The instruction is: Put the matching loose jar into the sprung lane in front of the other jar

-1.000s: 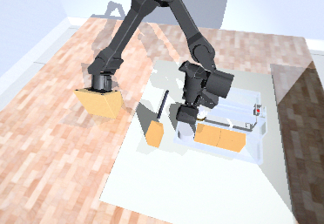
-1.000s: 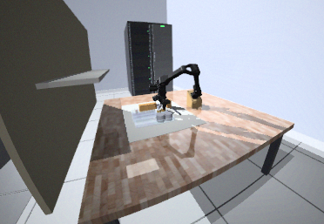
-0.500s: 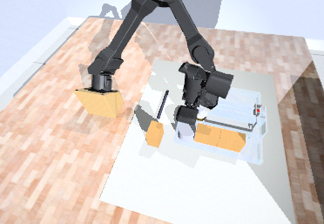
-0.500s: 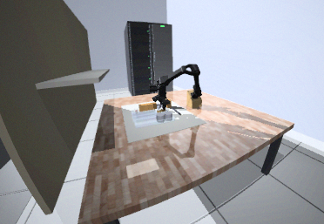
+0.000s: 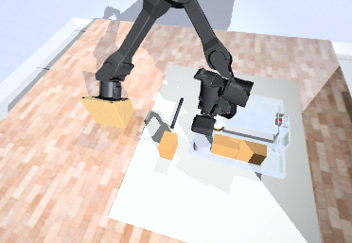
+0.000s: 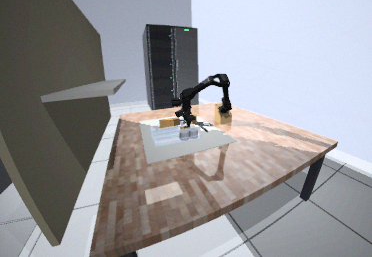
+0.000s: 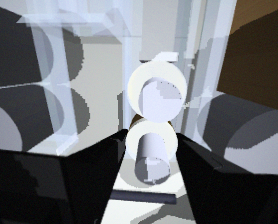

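My gripper [image 7: 150, 135] is shut on a jar with a cream shoulder and a narrow grey cap [image 7: 152, 167]. A matching jar [image 7: 157, 92] [image 5: 219, 124] stands in the lane just behind it, and the two appear to touch or nearly touch. The pusher's pale top [image 7: 167, 56] shows directly behind the rear jar. The lane runs between clear walls [image 7: 194, 90] in the wrist view. The top camera sees the hand low over the front of the clear rack [image 5: 276, 169]. The fingers hide the front jar's base and the low front stop, so I cannot tell whether it touches the floor.
Large grey cylinders stand in neighbouring lanes, one at the right [image 7: 255, 145]. Orange boxes [image 5: 226, 146] fill the lane beside. A separate orange block [image 5: 167, 145] and a dark bar [image 5: 177, 113] [image 7: 145, 196] lie in front of the rack on the pale mat [image 5: 156, 198].
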Robot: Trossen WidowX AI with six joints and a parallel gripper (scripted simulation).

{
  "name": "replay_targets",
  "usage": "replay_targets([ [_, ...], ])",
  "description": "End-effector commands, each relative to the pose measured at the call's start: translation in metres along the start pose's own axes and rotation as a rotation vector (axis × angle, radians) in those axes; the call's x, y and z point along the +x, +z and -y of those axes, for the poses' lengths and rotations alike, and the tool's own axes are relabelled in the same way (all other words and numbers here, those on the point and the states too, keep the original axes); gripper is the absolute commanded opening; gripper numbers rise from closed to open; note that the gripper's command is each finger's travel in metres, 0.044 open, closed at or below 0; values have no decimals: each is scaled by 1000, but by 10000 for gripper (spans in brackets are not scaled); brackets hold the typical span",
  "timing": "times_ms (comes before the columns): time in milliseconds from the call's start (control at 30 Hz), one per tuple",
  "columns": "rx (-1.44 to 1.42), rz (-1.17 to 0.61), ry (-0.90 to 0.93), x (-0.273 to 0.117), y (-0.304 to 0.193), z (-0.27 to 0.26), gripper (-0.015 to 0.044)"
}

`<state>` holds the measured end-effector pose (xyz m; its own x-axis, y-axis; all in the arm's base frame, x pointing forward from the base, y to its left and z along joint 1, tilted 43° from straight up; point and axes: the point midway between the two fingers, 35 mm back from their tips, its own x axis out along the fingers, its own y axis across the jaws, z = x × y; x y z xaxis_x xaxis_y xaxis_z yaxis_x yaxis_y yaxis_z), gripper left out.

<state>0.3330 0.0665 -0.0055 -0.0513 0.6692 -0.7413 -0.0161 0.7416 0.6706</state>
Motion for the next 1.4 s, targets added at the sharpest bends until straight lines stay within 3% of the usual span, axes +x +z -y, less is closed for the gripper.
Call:
replay_targets([
  [0, -10, 12, 10, 2, 3, -2, 0],
  [1367, -10, 12, 10, 2, -3, -2, 0],
])
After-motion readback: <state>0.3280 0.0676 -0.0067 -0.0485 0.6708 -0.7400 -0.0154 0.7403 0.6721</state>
